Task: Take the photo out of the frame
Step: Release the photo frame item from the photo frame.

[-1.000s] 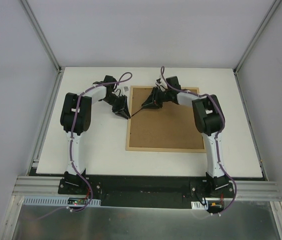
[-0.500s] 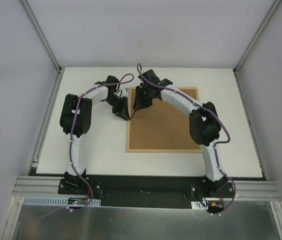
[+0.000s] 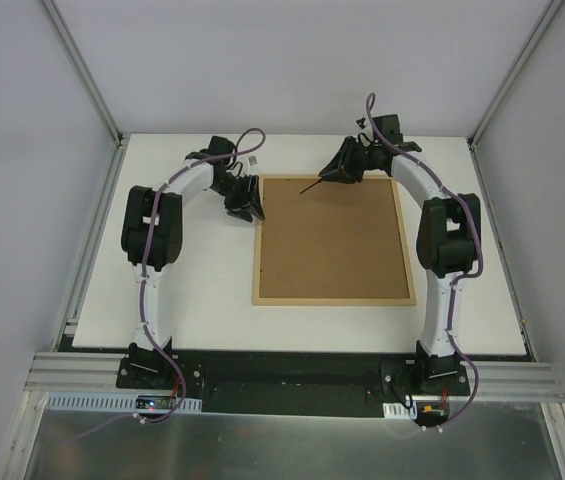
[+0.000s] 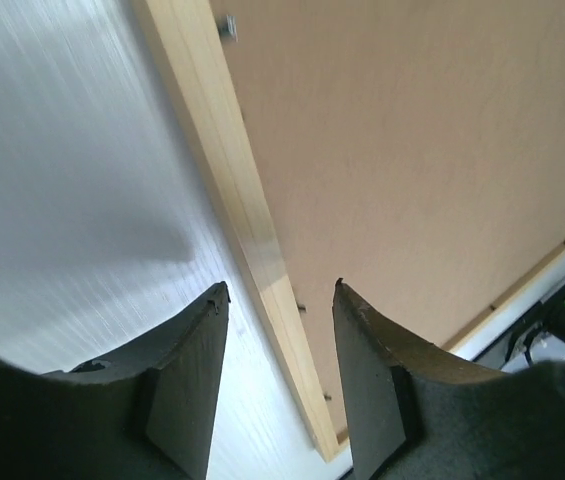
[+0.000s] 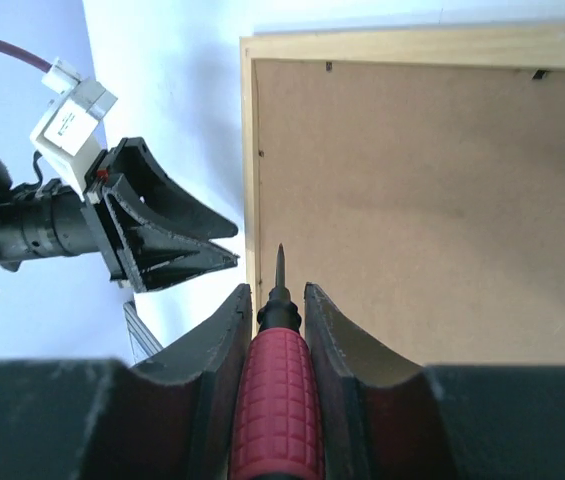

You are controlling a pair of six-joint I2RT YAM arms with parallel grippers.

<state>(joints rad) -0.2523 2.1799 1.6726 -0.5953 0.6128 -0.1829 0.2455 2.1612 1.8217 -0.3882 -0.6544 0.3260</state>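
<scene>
On the white table (image 3: 192,300), toward its right half, I have the large rectangular frame (image 3: 332,240) of thin light wood lying flat, its brown fibreboard back (image 4: 412,150) facing up. The photo is hidden from me under that back, and none of my three views shows it.

My left gripper (image 3: 247,203) sits at the frame's left rail, close to the far-left corner. From its wrist camera I see its two dark fingers (image 4: 187,380) spread apart, gripping nothing. The pale wooden rail (image 4: 252,230) runs between and below them. I cannot tell whether either finger touches the wood. Small metal tabs (image 4: 227,27) show along the rail's inner edge, where the board meets it.

My right gripper (image 3: 340,170) is at the far edge of the frame, clamped on a slim tool (image 5: 280,400) with a ribbed red handle and a thin black pointed tip. In the right wrist view the handle is pinched tight between the two fingers (image 5: 207,350). The tip points out over the brown board, close to the left rail. The left gripper lies just beyond that rail, over the white table. From above, the tip lies over the back just inside the far edge, left of centre. Whether the point touches the board I cannot tell.
</scene>
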